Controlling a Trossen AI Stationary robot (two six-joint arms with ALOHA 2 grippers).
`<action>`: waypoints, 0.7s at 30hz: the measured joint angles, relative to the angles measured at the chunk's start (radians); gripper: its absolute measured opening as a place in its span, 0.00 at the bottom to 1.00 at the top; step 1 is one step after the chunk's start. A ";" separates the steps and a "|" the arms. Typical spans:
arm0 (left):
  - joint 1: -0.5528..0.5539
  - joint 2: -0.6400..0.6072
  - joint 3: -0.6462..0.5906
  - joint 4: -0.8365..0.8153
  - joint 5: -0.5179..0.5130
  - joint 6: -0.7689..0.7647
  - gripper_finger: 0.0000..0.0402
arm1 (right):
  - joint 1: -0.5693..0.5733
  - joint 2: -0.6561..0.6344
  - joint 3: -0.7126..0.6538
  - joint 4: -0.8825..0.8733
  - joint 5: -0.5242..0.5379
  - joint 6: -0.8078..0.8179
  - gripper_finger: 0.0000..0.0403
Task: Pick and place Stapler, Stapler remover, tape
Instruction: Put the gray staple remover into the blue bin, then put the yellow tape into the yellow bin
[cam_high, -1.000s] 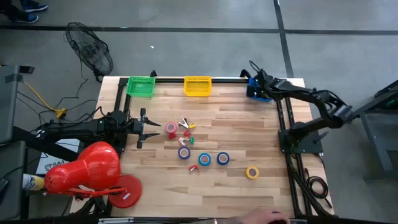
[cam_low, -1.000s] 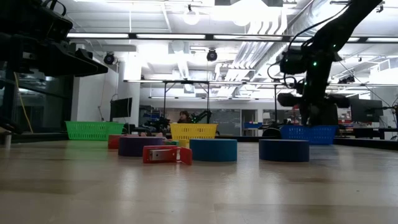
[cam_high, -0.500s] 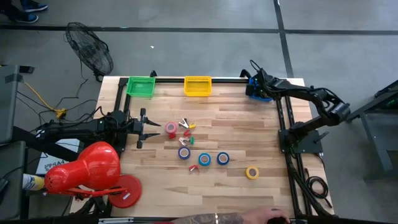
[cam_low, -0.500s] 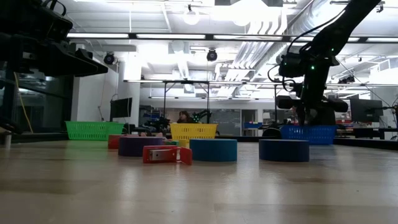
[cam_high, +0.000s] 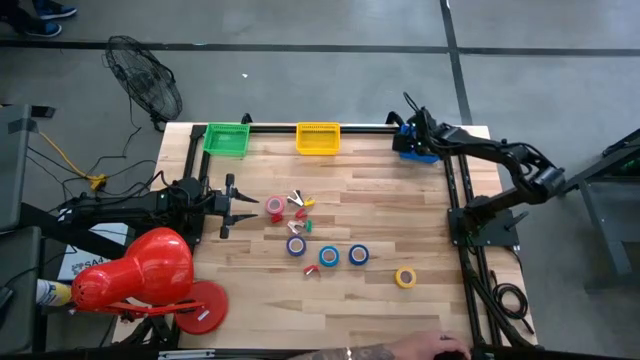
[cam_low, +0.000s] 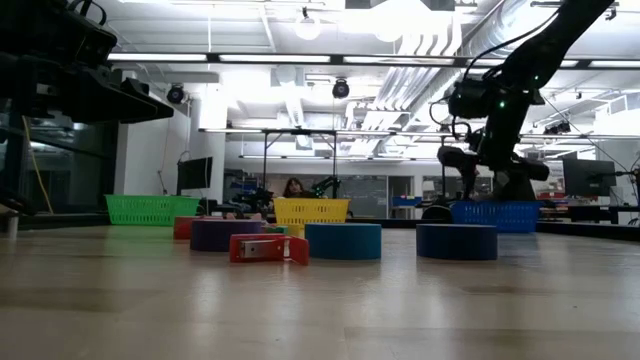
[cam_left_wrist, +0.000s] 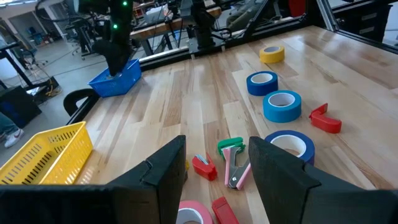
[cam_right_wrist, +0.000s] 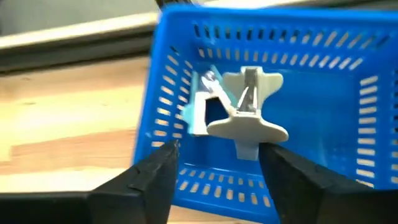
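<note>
Hovering with jaws apart over the blue basket (cam_right_wrist: 273, 106), the right gripper (cam_right_wrist: 214, 165) faces a pale staple remover (cam_right_wrist: 245, 118) lying inside it, probably light, rigid and best pinched across its wings; tape rolls (cam_high: 329, 256) remain mid-desk, well away from the basket, near the open-jawed left gripper (cam_high: 236, 203).

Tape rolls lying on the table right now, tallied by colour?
Pink-red tape: 1
Purple-blue tape: 1
Blue tape: 2
Yellow tape: 1
Total: 5
</note>
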 joint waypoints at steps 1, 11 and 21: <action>0.000 0.000 0.000 0.000 0.000 0.000 0.43 | 0.000 -0.012 0.000 0.006 0.000 -0.011 0.56; 0.000 0.000 0.000 0.000 0.000 0.000 0.43 | 0.053 -0.158 0.000 -0.033 0.108 -0.075 0.60; 0.000 0.000 0.000 0.000 0.000 0.000 0.43 | 0.219 -0.252 0.000 -0.110 -0.096 -0.313 0.60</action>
